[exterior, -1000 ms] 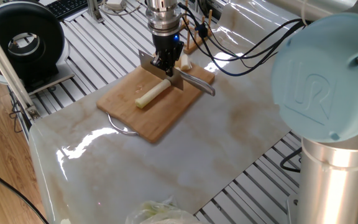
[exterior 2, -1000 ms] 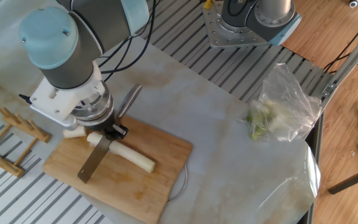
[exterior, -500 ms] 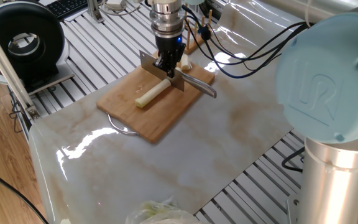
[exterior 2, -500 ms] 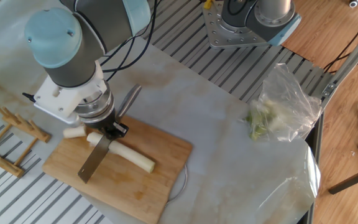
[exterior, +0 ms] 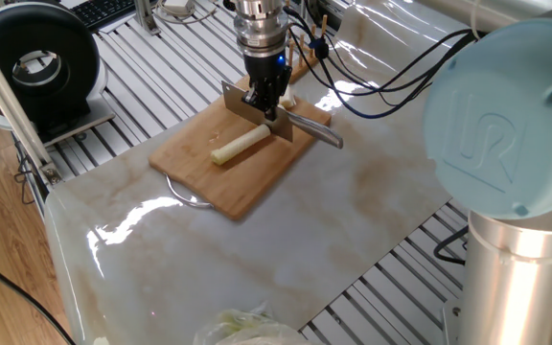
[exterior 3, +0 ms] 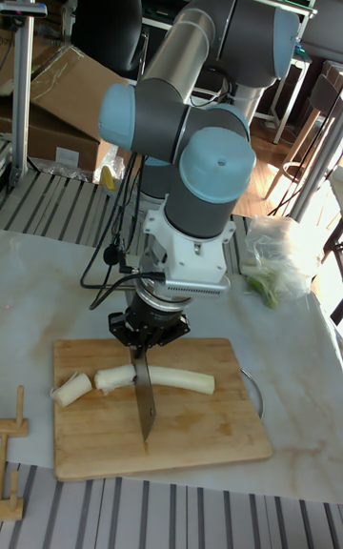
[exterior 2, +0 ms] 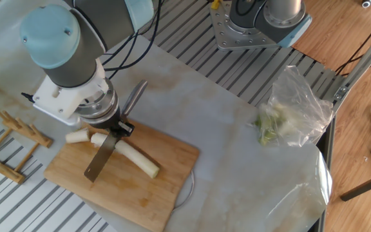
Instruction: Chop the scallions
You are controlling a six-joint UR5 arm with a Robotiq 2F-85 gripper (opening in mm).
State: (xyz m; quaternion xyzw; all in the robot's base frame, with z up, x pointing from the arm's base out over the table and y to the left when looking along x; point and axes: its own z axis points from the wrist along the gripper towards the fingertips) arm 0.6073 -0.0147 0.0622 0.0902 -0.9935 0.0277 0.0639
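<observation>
The gripper (exterior 3: 146, 344) is shut tight on the knife (exterior 3: 145, 396), w/ the blade hanging straight down under it and the handle sticking out behind. The blade looks just above the cutting board (exterior 3: 191, 435), maybe touching it; can't tell for sure.

The scallions (exterior 3: 176, 378) lie on the board right below the gripper. The long piece runs sideways, out to one side of the blade. On the other side sit 2 short bits: one (exterior 3: 115, 377) just beside the blade, one (exterior 3: 71, 389) a bit further off near the board's edge.

Main thing: the long piece lies across the blade, not along it. So the knife crosses it like a T, which is what a chop needs. In the other fixed view the blade (exterior 2: 102, 158) sits right at the cut end of the long piece (exterior 2: 137, 160).

My guess for the next cut: slide the knife sideways along the long piece, away from the short bits, then push down.
</observation>
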